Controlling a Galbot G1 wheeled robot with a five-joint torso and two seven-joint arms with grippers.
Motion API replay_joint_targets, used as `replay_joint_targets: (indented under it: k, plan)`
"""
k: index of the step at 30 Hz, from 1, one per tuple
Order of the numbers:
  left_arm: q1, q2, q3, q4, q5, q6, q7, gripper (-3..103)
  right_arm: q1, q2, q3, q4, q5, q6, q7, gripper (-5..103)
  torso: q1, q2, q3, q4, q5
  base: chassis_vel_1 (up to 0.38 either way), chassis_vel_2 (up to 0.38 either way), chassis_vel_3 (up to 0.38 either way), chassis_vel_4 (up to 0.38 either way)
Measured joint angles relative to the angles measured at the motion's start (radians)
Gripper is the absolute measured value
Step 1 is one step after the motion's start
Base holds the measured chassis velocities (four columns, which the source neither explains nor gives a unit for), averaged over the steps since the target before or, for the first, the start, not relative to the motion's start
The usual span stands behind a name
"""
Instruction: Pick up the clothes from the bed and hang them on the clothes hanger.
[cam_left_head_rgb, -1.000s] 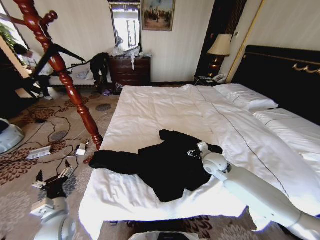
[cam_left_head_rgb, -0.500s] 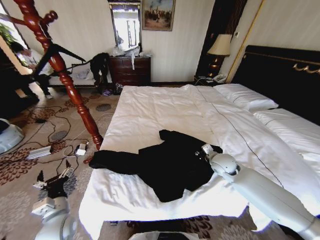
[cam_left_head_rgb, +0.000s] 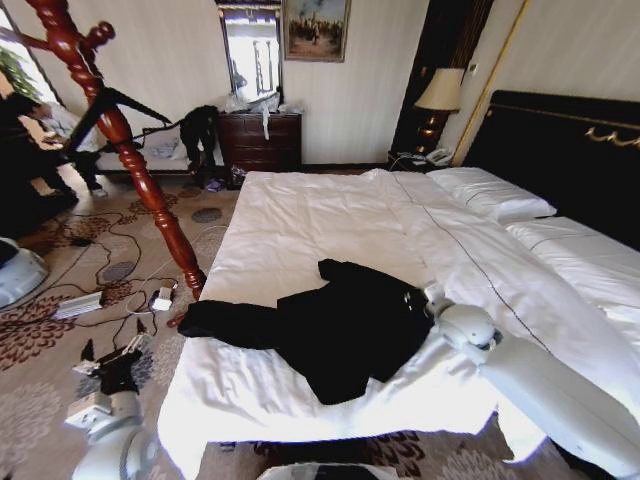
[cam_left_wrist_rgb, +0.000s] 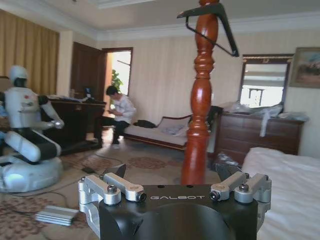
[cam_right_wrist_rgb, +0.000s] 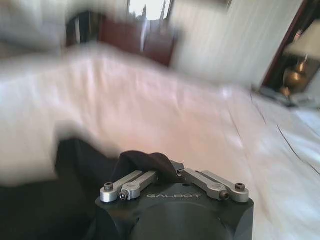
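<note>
Clothes (cam_left_head_rgb: 340, 325) here means one black coat, lying spread out near the foot edge of the bed (cam_left_head_rgb: 300, 220), on the white duvet (cam_left_head_rgb: 480, 270), with one sleeve stretched toward the side where the coat stand is. The right gripper (cam_left_head_rgb: 417, 297) sits at the coat's headboard-side edge, and in the right wrist view a bunched fold of black cloth (cam_right_wrist_rgb: 145, 162) pokes up right between the closed-in fingers (cam_right_wrist_rgb: 131, 181), so it's pinching the fabric. The rest of the coat lies flat on the bed.

The left gripper (cam_left_head_rgb: 108, 362) is held level above the patterned carpet (cam_left_head_rgb: 40, 330) beside the bed, well away from the coat. Its fingers (cam_left_wrist_rgb: 116, 172) are spread with nothing between them.

Count-wise: one coat, one bed, two white pillows (cam_left_head_rgb: 490, 192) up by the black headboard (cam_left_head_rgb: 560, 140), and one red-brown clothes hanger (cam_left_head_rgb: 130, 150) standing on the floor off the bed's corner, with a black hanger (cam_left_wrist_rgb: 212, 22) hooked near its top.
</note>
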Motion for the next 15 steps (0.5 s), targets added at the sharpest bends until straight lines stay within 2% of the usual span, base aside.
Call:
replay_joint_targets:
  k: [2, 3, 4, 6, 8, 9, 11, 15]
  plan:
    - [0.028, 0.024, 0.014, -0.034, -0.065, -0.009, 0.019, 100, 0.049, 0.015, 0.013, 0.041, 0.12, 0.155, 0.001, 1, 0.0, 0.0, 0.0, 0.0001, 0.0, 0.0, 0.0, 0.0, 0.0]
    - [0.039, 0.032, 0.019, -0.048, -0.099, -0.016, 0.031, 100, 0.081, 0.019, 0.016, 0.066, 0.178, 0.197, 0.002, 1, 0.0, 0.0, 0.0, 0.0001, -0.0001, 0.0, 0.0, 0.0, 0.0]
    - [0.039, 0.032, 0.019, -0.048, -0.099, -0.016, 0.031, 100, 0.081, 0.019, 0.016, 0.066, 0.178, 0.197, 0.002, 1, 0.0, 0.0, 0.0, 0.0001, -0.0001, 0.0, 0.0, 0.0, 0.0]
    - [0.068, 0.043, 0.036, -0.083, -0.201, -0.028, 0.065, 100, 0.182, 0.026, 0.014, 0.127, 0.331, 0.255, 0.015, 1, 0.0, 0.0, 0.0, 0.0004, -0.0002, 0.0, 0.0, 0.0, 0.0]
    - [0.083, 0.045, 0.051, -0.103, -0.27, -0.028, 0.086, 100, 0.247, 0.03, 0.005, 0.156, 0.402, 0.27, 0.021, 1, 0.0, 0.0, 0.0, 0.0004, -0.0005, 0.0, 0.0, 0.0, 0.0]
    - [0.083, 0.045, 0.051, -0.103, -0.27, -0.028, 0.086, 100, 0.247, 0.03, 0.005, 0.156, 0.402, 0.27, 0.021, 1, 0.0, 0.0, 0.0, 0.0004, -0.0005, 0.0, 0.0, 0.0, 0.0]
    - [0.093, 0.041, 0.078, -0.12, -0.333, -0.026, 0.104, 100, 0.324, 0.032, -0.012, 0.183, 0.465, 0.276, 0.026, 1, 0.0, 0.0, 0.0, 0.0002, -0.0003, 0.0, 0.0, 0.0, 0.0]
    - [0.097, 0.03, 0.111, -0.126, -0.354, -0.026, 0.13, 100, 0.374, 0.028, -0.033, 0.197, 0.486, 0.273, 0.03, 1, 0.0, 0.0, 0.0, 0.0003, -0.0004, 0.0, 0.0, 0.0, 0.0]
